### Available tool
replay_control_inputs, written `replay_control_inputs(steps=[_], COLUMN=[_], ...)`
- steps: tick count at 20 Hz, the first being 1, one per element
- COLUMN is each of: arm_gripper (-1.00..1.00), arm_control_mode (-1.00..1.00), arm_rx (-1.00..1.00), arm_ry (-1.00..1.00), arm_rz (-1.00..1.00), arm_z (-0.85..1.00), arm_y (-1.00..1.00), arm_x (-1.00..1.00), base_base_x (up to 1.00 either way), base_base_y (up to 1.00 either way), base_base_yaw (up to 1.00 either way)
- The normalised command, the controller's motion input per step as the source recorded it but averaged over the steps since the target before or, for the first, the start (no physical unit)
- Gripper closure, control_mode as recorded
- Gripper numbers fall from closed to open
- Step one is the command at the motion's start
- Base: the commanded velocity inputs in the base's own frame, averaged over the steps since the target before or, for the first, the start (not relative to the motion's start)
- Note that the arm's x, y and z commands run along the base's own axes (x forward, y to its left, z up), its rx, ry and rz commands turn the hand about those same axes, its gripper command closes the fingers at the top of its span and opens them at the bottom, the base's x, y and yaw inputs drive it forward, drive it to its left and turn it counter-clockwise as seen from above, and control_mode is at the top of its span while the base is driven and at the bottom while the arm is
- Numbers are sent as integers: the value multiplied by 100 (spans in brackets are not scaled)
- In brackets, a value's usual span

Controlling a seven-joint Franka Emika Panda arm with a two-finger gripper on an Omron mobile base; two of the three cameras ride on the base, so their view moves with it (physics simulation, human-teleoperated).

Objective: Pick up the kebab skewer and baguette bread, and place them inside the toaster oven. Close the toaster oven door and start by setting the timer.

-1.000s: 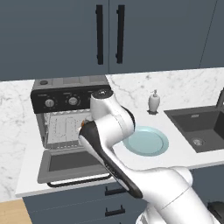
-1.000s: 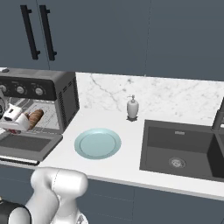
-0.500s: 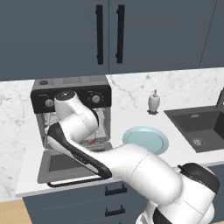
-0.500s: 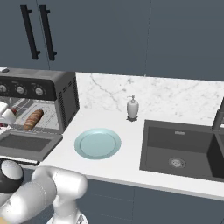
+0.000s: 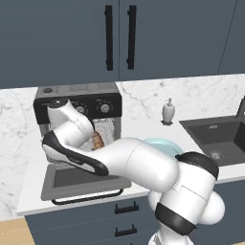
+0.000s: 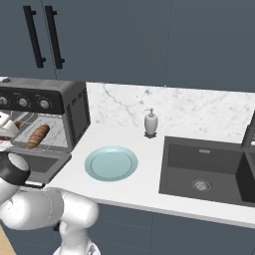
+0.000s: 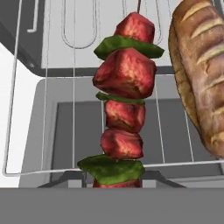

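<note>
- Toaster oven on the marble counter, left of the sink; toaster oven door dropped fully open.
- Round blue plate bare on the counter beside the oven.
- Baguette bread lying on the wire rack inside, just right of the skewer in the hand view.
- Kebab skewer over that rack, 5 red chunks visible.
- Gripper inside the oven mouth, jaws clamped shut on the kebab skewer's near end.

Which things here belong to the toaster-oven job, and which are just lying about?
Job: kebab skewer, baguette bread, toaster oven, toaster oven door.
Lying about: light blue plate, soap dispenser, sink.
</note>
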Motion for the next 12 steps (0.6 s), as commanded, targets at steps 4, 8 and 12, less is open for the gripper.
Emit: replay_control_inputs(steps=[4,8,12], arm_gripper=[100,100,100], arm_control_mode=[-100,-100,-100], arm_rx=[0,0,0], arm_ry=[0,0,0], arm_rz=[0,0,0], arm_z=[-38,-19,-3], arm_y=[0,0,0], arm_x=[14,23,22], base_base_x=[0,0,0], base_base_y=[0,0,0], base_base_yaw=[0,0,0])
